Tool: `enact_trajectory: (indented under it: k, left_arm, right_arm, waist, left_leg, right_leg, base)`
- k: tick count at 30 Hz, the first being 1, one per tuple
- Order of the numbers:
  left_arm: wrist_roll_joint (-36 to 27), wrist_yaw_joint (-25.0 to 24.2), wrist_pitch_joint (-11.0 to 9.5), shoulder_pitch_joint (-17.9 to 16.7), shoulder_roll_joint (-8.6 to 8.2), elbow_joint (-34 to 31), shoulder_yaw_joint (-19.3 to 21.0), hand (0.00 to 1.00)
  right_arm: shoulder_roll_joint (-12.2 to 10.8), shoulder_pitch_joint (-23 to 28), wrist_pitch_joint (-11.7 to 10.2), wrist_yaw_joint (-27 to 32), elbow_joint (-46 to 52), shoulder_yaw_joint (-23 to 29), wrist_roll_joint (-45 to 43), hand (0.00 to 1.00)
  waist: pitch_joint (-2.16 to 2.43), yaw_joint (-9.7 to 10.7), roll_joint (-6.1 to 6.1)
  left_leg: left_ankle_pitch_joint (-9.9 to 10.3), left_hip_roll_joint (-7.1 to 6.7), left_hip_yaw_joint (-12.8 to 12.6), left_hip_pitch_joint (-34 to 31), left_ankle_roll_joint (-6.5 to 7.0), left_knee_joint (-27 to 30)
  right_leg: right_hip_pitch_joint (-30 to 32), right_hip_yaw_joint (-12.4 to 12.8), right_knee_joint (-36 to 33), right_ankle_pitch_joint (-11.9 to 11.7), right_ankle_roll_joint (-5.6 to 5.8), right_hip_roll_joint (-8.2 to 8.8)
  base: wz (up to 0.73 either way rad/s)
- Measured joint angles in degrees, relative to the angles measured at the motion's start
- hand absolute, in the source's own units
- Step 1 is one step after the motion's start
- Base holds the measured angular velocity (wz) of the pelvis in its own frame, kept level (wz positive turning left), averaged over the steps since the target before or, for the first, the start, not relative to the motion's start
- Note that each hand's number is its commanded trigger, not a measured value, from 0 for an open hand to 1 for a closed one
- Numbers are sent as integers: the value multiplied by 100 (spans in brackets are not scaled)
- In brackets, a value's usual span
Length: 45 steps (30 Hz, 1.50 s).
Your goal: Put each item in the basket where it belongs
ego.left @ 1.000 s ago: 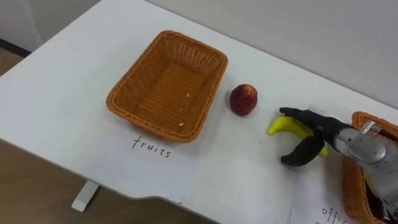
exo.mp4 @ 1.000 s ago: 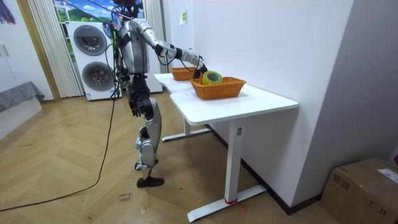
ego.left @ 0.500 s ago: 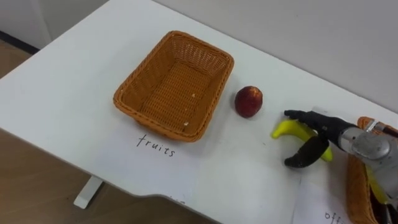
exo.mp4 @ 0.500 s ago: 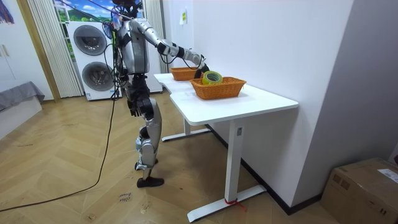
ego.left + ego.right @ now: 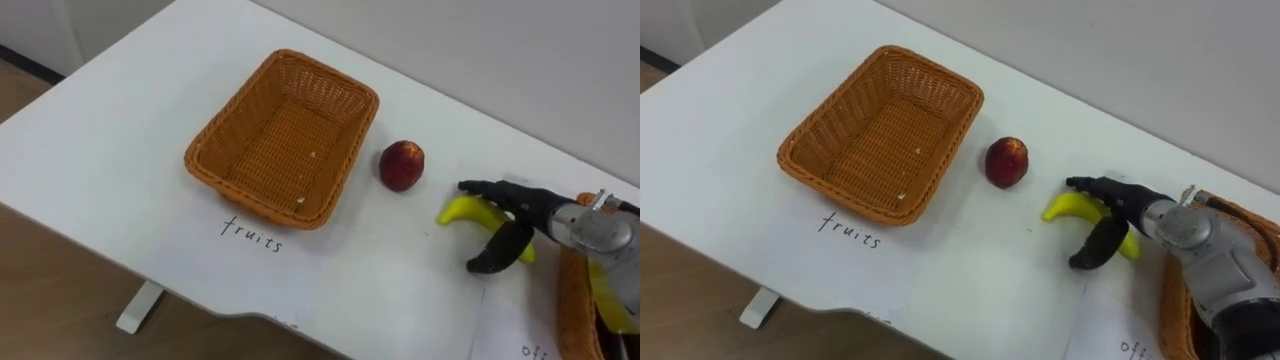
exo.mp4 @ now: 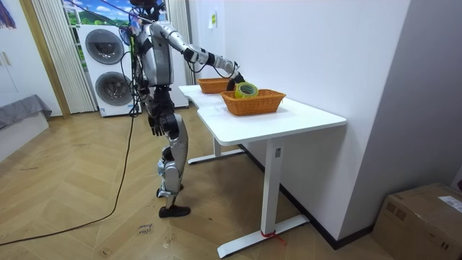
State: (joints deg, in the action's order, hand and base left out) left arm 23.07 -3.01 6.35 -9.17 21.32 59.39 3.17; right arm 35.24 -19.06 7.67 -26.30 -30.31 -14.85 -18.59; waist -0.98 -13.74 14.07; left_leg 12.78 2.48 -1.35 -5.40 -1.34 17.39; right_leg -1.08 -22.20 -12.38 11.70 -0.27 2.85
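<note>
Banana (image 5: 462, 210): yellow, curved, smooth skin, lying flat on the white table (image 5: 100, 150), right of frame centre. Right hand (image 5: 522, 203) enters from the right edge and straddles it. Dark fingers stretch along its far side, thumb hooks down on the near side, spread apart, not clamped. Round red fruit (image 5: 402, 165) sits just upper left of the banana, not touching. Rectangular woven wicker basket (image 5: 252, 200) at centre-left. Second wicker basket (image 5: 568, 300) at right edge. Left hand (image 6: 154, 124) hangs at the hip in the room view.
</note>
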Motion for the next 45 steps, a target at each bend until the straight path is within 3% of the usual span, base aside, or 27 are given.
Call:
enact_trajectory:
  k: [14,28,35,45]
  left_arm:
    - [1,10,-20,106,6,-5,-2,0]
    - [-5,15,-42,112,5,51,-5,0]
    - [-116,36,-42,136,5,48,-1,0]
    - [-107,154,-48,98,3,-34,124,0]
  right_arm:
    - [114,-94,182,-455,-14,-143,-331,100]
    - [116,-102,188,-682,7,-193,-347,100]
    - [114,-100,174,-689,41,-226,-109,100]
    - [115,62,221,-692,1228,-262,-171,100]
  waist:
    - [20,-76,27]
    - [15,-86,28]
    - [30,-84,57]
    - [11,15,29]
  left_leg:
    - [-1,-5,13,10,-1,-4]
    - [-6,-9,-20,151,-7,-79]
    - [-14,-2,-126,314,-13,-176]
    - [-13,11,-193,377,-12,-207]
  right_leg:
    - [-9,8,0,0,0,-2]
    - [-132,36,65,-5,4,-9]
    - [-190,166,70,-4,5,-8]
    - [-213,234,65,-7,7,-14]
  base:
    - [0]
    - [0]
    - [-8]
    - [-4]
